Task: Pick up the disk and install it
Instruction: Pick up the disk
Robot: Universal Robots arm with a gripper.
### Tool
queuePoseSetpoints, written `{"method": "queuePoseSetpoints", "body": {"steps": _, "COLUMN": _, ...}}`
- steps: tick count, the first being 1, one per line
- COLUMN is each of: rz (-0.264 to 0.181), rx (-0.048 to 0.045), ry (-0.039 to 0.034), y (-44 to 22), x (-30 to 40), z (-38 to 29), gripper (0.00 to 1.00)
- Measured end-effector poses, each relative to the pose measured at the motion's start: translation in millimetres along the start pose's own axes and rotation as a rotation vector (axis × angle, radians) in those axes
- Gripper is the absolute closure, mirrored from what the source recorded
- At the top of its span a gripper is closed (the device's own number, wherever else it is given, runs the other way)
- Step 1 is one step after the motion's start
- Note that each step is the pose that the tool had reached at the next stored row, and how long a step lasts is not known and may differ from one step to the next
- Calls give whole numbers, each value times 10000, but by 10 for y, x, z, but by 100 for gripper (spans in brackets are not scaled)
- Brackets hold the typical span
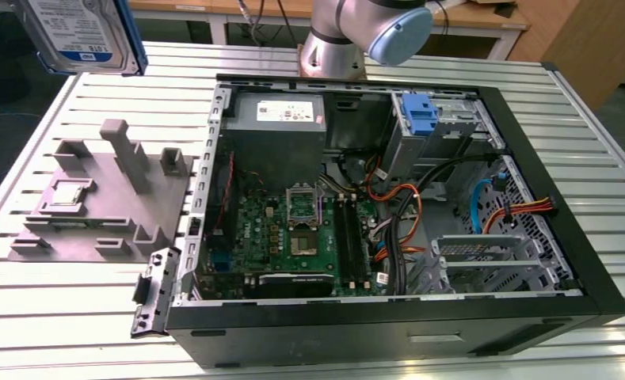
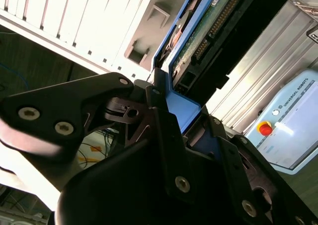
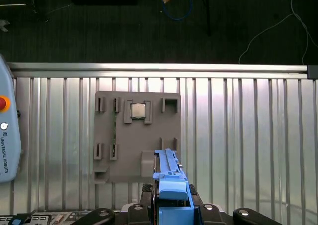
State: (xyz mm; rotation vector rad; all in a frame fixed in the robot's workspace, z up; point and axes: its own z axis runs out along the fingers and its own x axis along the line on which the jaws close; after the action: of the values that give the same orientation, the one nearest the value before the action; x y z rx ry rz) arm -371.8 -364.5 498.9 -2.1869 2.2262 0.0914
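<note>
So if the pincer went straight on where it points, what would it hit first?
Probably the grey tray, since the pincer, shut on the disk, points down at it; depth is unclear.

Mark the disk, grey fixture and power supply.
disk (image 1: 77,28), exterior view, on its white-and-blue label.
grey fixture (image 1: 100,219), exterior view, on its flat base.
power supply (image 1: 277,139), exterior view, grey face below its label.

The disk wears a glossy paper label; its carrier is smooth bright-blue plastic. The gripper is matt black with shiny metal screws. The table is ribbed bare metal, faintly shiny. The fixture is matt grey plastic; the case matt black.
</note>
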Motion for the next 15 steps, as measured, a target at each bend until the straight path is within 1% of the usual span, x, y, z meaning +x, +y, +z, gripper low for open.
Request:
{"method": "queuePoseSetpoints", "body": {"steps": 13, "rz": 1, "rx": 0, "ry": 0, "y": -63, "x": -1, "z": -2, "gripper": 63}}
{"method": "queuePoseSetpoints", "body": {"steps": 15, "rz": -1, "rx": -1, "ry": 0, "y": -68, "x": 8, "z": -2, "gripper": 63}}
